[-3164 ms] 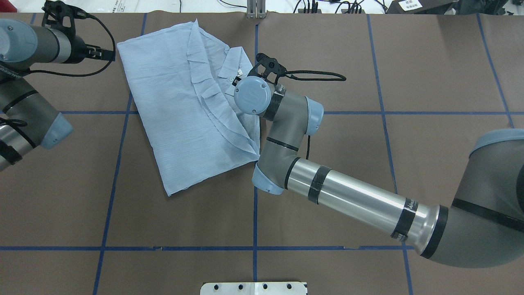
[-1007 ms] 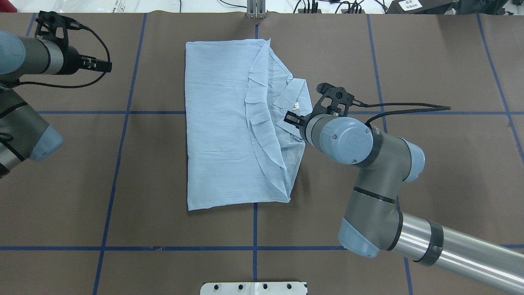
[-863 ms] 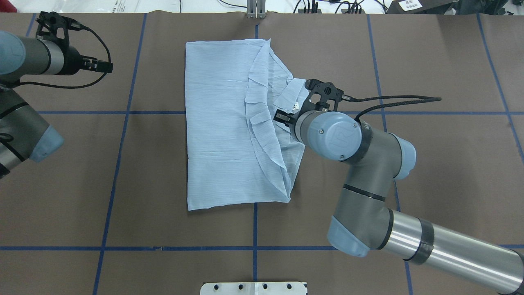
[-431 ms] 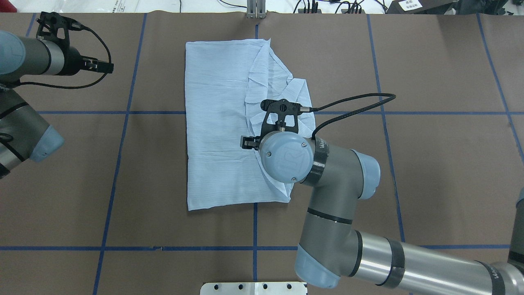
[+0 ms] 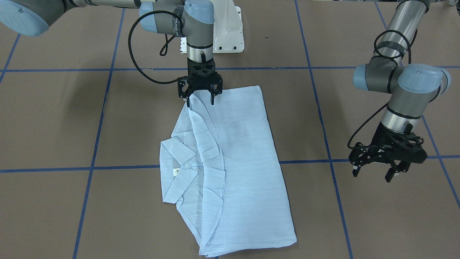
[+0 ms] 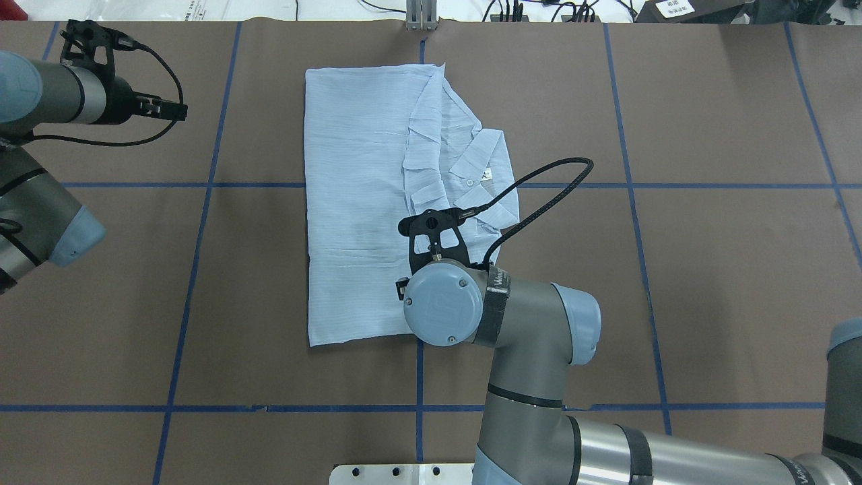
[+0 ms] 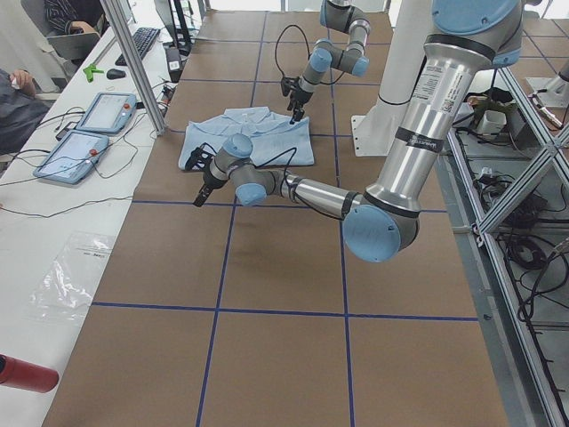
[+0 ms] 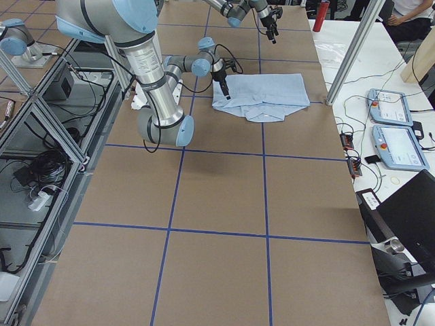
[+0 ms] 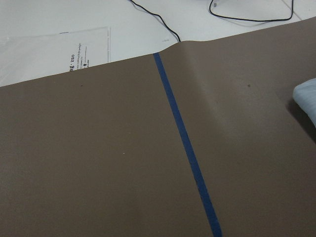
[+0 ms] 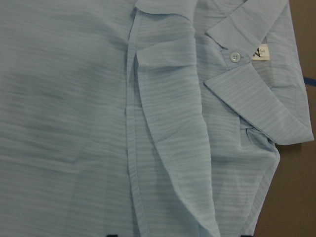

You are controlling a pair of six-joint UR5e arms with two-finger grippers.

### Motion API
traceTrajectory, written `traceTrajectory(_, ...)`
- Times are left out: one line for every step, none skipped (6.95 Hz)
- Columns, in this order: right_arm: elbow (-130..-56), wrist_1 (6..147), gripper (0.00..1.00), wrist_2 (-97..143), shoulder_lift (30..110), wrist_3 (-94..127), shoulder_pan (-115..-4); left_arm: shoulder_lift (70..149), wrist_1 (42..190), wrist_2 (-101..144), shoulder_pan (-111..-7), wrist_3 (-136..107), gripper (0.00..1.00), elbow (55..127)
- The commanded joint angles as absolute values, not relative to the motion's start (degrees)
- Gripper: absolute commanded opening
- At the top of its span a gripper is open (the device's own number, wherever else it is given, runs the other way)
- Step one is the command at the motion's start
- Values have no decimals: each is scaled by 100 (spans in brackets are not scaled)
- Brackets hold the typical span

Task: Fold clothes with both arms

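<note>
The pale blue striped shirt (image 6: 357,202) lies folded into a long rectangle on the brown table, its collar, button and white label (image 10: 260,52) on the side toward my right arm. My right gripper (image 5: 199,98) is open and hangs just above the shirt's (image 5: 233,151) robot-side hem corner, fingers pointing down with nothing between them. In the overhead view the wrist hides it. The right wrist view is filled with the shirt's placket and collar (image 10: 256,94). My left gripper (image 5: 372,173) is open, apart from the shirt, over bare table (image 6: 176,110).
Blue tape lines (image 6: 195,236) grid the brown table cover. The white pedestal base plate (image 5: 227,32) sits at the robot's edge. A side table with tablets (image 7: 89,133) and cables runs along the far edge, with a seated person's arm (image 7: 18,98) beside it.
The shirt was first turned and shifted toward the table's middle. Since then my right gripper has left the collar and travelled across the shirt to its robot-side hem. The left arm has barely moved.
</note>
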State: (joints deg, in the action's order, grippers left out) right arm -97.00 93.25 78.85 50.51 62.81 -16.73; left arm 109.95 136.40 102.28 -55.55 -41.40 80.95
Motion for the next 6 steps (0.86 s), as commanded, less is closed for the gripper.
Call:
traceTrajectory(-9616,9369,49,7734,5115,5277,-1494,10995,13641,10222,-5555,-4140,100,8095)
traceTrajectory(-9615,9360,49,7743,5107,5117,-1468,10995,13641,10222,-5555,-4140,100,8095)
traceTrajectory(-9589,9360,46,7743,5098,5107,-1459,10995,13641,10222,-5555,-4140,100,8095)
traceTrajectory(-9589,9360,19,7734,5089,5106,-1459,10995,13641,10222,-5555,-4140,100,8095)
traceTrajectory(-9589,9360,0,7726,5098,5115,-1459,10995,13641,10222,-5555,-4140,100,8095)
traceTrajectory(-9580,9360,0,7726,5072,5167,-1459,10995,13641,10222,-5555,-4140,100,8095)
